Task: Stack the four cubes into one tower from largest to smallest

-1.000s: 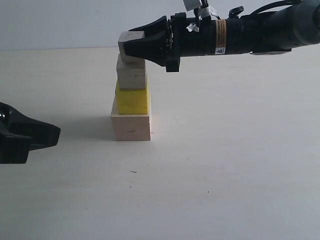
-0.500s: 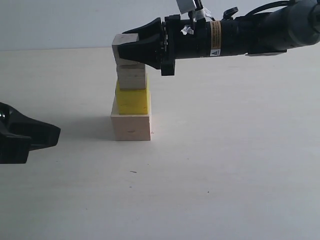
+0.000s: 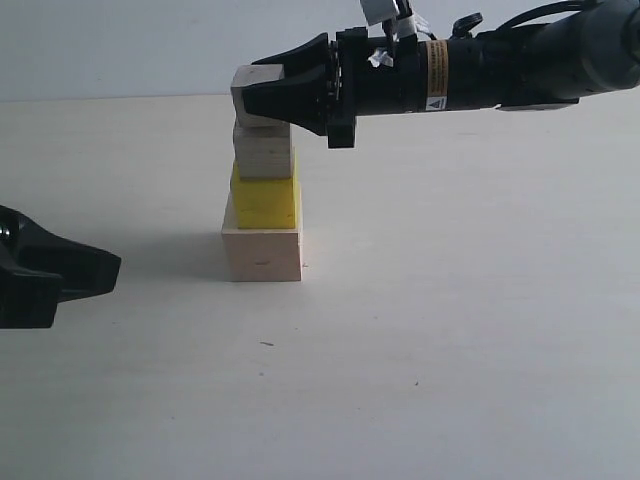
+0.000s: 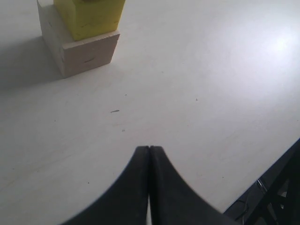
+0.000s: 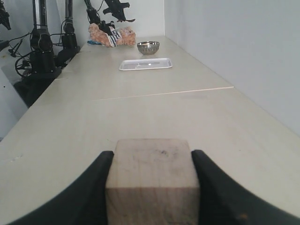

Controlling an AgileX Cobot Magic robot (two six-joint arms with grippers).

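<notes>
Pale small cube (image 3: 256,78) in right gripper (image 3: 262,98) shifted back over medium cube (image 3: 264,153).

The left gripper (image 4: 149,161) is shut tight, its two black fingers pressed together into one point well above the pale table (image 4: 211,93). Further out on the table sits the large pale wood cube (image 4: 86,52), with the bright yellow cube (image 4: 91,16) resting on it, the yellow one cut off by the frame edge. A small dark fleck (image 4: 115,111) lies on the table between gripper and cubes. Past the table edge shows a dark frame (image 4: 276,192).
</notes>
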